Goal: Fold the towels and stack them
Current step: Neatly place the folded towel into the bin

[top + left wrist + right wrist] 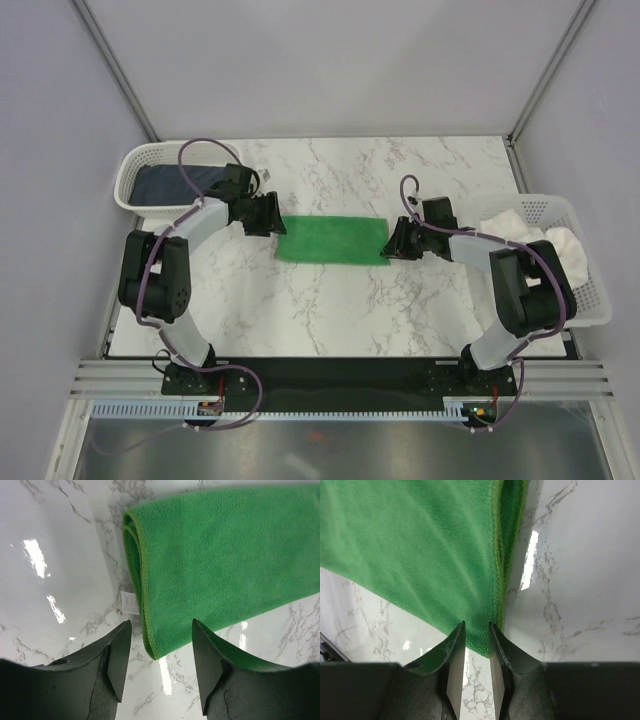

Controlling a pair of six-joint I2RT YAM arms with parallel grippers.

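Observation:
The green towel (332,239) lies folded into a long strip on the middle of the marble table (330,320). My left gripper (272,215) is at its left end. In the left wrist view it stands open (161,630), with the towel's (225,555) near corner lying loose between the fingertips and touching neither. My right gripper (392,243) is at the strip's right end. There its narrow jaws (477,624) are opening at the near corner of the towel (420,555). The navy towel (165,182) lies in the left basket. The white fluffy towel (520,225) sits in the right basket.
A white mesh basket (135,165) stands at the back left of the table, and a larger one (590,290) along the right edge. A small white label (130,603) sticks out from the green towel's left end. Grey walls enclose the table.

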